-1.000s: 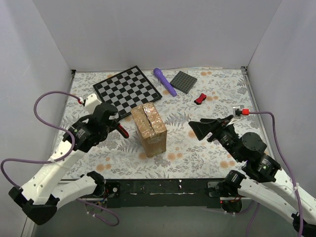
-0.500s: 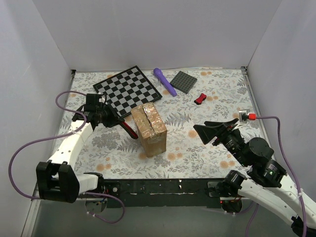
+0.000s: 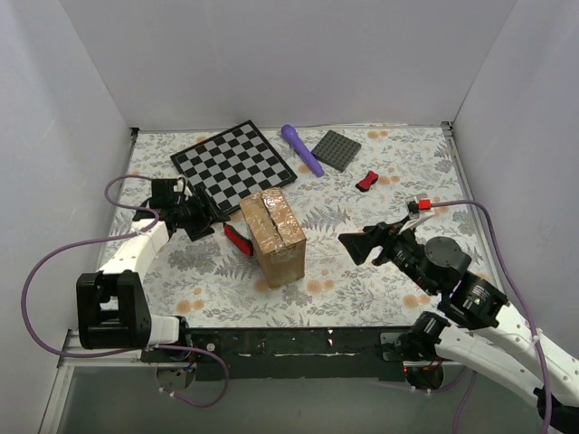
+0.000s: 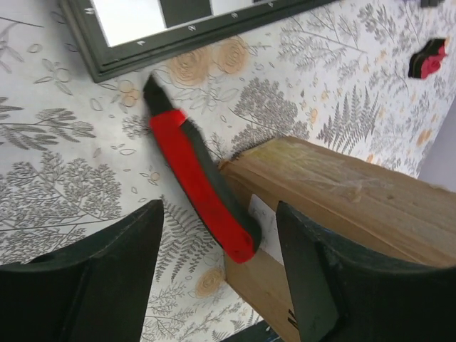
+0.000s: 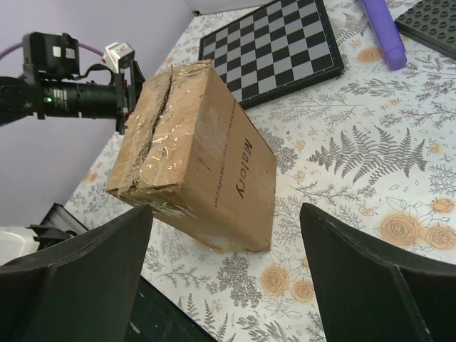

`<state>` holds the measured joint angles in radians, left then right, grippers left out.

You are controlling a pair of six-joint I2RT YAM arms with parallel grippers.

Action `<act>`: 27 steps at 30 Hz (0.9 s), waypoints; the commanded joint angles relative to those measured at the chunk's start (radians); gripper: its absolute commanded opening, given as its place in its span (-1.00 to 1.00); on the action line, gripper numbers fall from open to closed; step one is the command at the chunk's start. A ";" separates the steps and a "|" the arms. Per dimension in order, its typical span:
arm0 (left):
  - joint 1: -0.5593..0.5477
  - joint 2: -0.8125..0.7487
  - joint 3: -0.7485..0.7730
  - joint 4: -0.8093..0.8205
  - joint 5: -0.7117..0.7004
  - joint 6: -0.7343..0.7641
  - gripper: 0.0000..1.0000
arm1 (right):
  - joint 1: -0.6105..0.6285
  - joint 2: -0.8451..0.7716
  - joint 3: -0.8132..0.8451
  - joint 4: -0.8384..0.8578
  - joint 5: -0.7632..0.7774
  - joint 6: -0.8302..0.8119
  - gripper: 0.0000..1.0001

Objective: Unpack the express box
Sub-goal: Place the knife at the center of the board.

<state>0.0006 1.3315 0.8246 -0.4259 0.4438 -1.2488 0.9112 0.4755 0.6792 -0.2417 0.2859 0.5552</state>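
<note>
Right gripper [image 3: 348, 249], nearest the table's front edge: jaws spread wide and empty, aimed at the box [image 3: 274, 237] from well apart. The box stands upright at mid-table [image 3: 380, 208], its printed side toward this gripper. Its four flaps lie down under crinkled tan tape; a dark line runs along the centre seam, but whether the tape is cut cannot be told. Left gripper [image 3: 210, 223]: jaws apart, holding nothing, low over the table just beside the box's left side. A red-and-black cutter [image 4: 199, 185], just let go, is coming down ahead of those jaws, one end against the box's corner. Beyond: chessboard [image 3: 233, 165], purple tool [image 3: 302, 149], grey plate [image 3: 336, 149], small red piece [image 3: 366, 181]. Judged progress: early, with no flap raised and nothing taken out.
</note>
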 commanded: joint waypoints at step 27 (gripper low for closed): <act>-0.518 -0.358 0.090 -0.129 -0.608 -0.250 0.40 | 0.127 0.874 0.687 -0.263 0.093 -0.377 0.87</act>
<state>-0.5117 0.9993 0.8845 -0.4896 -0.0845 -1.5261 1.0145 1.2911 1.2915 -0.4202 0.3305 0.2352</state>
